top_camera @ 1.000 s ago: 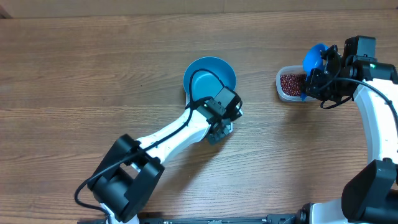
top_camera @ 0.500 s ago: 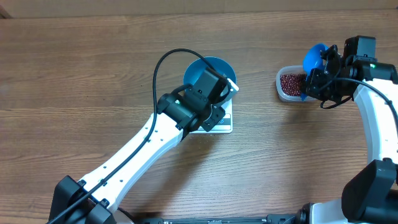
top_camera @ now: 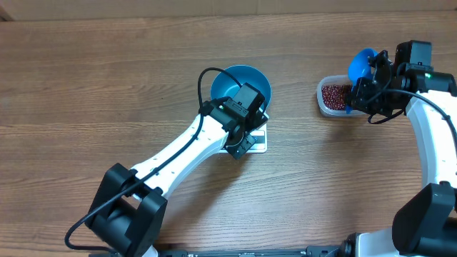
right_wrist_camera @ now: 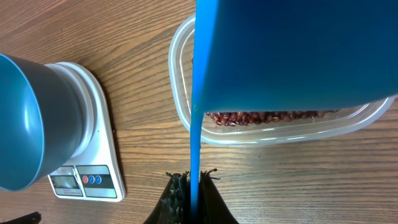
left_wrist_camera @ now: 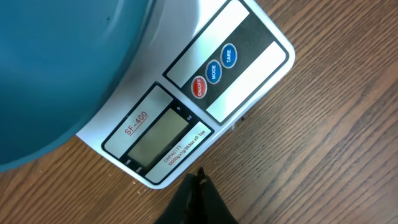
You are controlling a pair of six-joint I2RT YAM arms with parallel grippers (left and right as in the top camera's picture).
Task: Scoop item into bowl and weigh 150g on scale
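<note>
Plainly, the left jaws are pressed together with nothing between them, hanging low over the tabletop (left_wrist_camera: 336, 155) just off the front edge of the scale (left_wrist_camera: 245, 81); that white scale lies flat, its display and three round buttons facing the jaws; the deep blue bowl (left_wrist_camera: 56, 68) sits on its platform and overhangs it at the back. The right jaws are clamped tight on the thin handle of a blue scoop (right_wrist_camera: 298, 50); the scoop is held over a clear plastic tub (right_wrist_camera: 180, 106), apparently just clear of its rim, though the wrist view is too crowded to be sure; the beans (right_wrist_camera: 267, 117) lie as a dark red-brown layer on the tub's floor. From overhead, the tub stands on the tabletop well to the right of the bowl and scale, and the two arms are well apart.
</note>
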